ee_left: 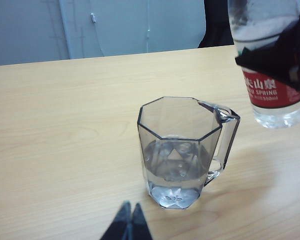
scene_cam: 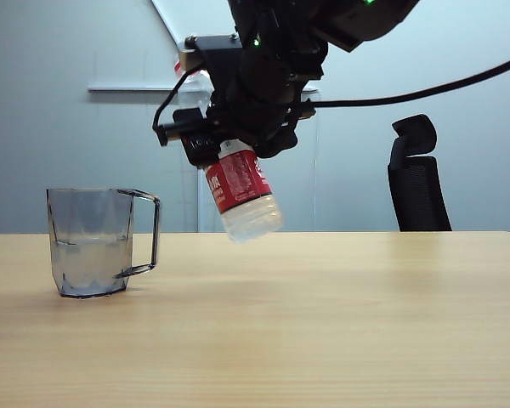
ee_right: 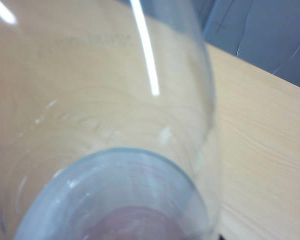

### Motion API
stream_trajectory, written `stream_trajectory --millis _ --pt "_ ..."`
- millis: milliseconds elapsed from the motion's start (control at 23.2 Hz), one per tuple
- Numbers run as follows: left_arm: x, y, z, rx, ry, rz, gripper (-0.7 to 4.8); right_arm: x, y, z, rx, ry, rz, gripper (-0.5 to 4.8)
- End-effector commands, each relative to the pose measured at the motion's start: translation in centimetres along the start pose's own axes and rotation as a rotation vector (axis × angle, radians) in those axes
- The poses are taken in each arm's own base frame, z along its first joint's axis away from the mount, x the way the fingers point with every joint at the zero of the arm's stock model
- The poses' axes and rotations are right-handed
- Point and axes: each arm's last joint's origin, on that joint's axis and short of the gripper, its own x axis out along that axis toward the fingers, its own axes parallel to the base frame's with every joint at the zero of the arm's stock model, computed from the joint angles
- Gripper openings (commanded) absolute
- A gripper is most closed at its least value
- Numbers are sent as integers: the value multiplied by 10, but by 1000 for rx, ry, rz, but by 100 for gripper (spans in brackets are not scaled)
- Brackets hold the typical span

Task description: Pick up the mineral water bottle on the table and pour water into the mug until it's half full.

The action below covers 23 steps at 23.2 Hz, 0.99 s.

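Bottle [scene_cam: 240, 194] near-upright, tilted, base down

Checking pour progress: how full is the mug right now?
About half full: water reaches roughly midway up the mug in the exterior view. The bottle, in the right claw, hangs beside it.

I can read only one label — the red band on the tall clear plastic mineral water bottle [ee_left: 270, 90] shows white Chinese characters above "SPRING"; the smaller print stays illegible.
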Motion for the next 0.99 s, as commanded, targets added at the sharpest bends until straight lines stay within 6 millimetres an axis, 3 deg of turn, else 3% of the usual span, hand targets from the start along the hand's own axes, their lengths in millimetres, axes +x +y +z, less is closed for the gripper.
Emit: stream_trajectory --millis 43,475,691,993 --pt "0 0 2 -3 -10 -4 -2 -5 -3 0 151 -100 -11 238" --pt "0 0 2 -3 -10 -4 -2 -28 -5 -61 336 -192 11 243" --pt "0 0 2 -3 -10 -4 -2 -38 -9 -79 364 -224 -57 257" --pt "0 0 2 -3 -10 -4 -2 -40 -9 -84 357 -213 -45 321"
